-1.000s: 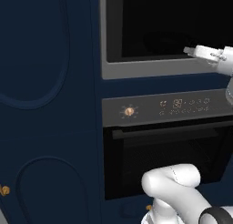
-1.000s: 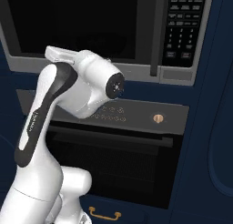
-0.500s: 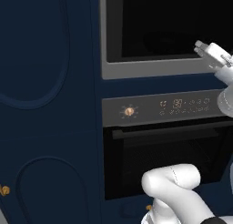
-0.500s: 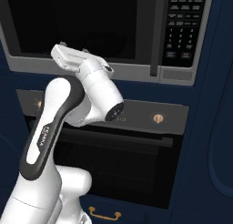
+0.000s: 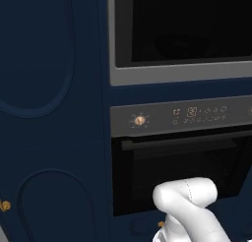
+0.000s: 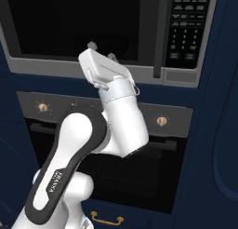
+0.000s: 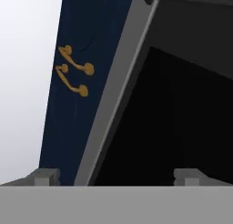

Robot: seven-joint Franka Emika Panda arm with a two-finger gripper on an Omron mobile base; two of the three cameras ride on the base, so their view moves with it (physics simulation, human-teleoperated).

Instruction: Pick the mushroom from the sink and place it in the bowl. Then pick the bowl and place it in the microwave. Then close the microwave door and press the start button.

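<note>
Swinging right since a second ago, my end effector (image 6: pixel 101 50) now points into the microwave (image 6: pixel 74 30), jaws spread wide and empty. Behind the glass a dim bowl (image 5: pixel 179 43) sits inside: rigid, light, best pinched at its rim.

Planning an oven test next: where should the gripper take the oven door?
By the long handle bar along the top edge of the oven door, coming straight from the front, one finger above and one below: the bar runs level and seems to stand off the glass.
</note>
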